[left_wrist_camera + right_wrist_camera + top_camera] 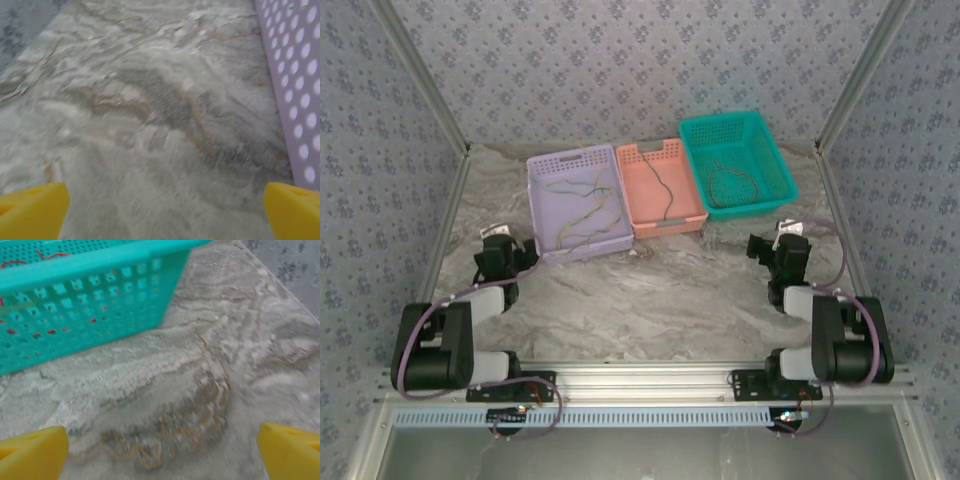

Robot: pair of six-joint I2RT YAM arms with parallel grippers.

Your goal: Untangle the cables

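Observation:
The cables lie in three baskets at the back. Thin yellow and green cables (pixel 588 212) curl in the purple basket (pixel 542 205). A black cable (pixel 663 190) lies in the pink basket (pixel 692 215). A looped cable (pixel 729 183) rests in the teal basket (pixel 775 150); through that basket's holes it shows as a red cable (pixel 50 331). My left gripper (pixel 503 243) (pixel 162 215) is open over bare table beside the purple basket wall (pixel 300 90). My right gripper (pixel 767 246) (pixel 162 455) is open over bare table, just in front of the teal basket (pixel 85 305).
The marble-patterned tabletop (pixel 650 290) stretches between the arms and the baskets. Patterned walls and metal frame posts (pixel 855 75) close the table in at the sides and back. An aluminium rail (pixel 650 380) runs along the near edge.

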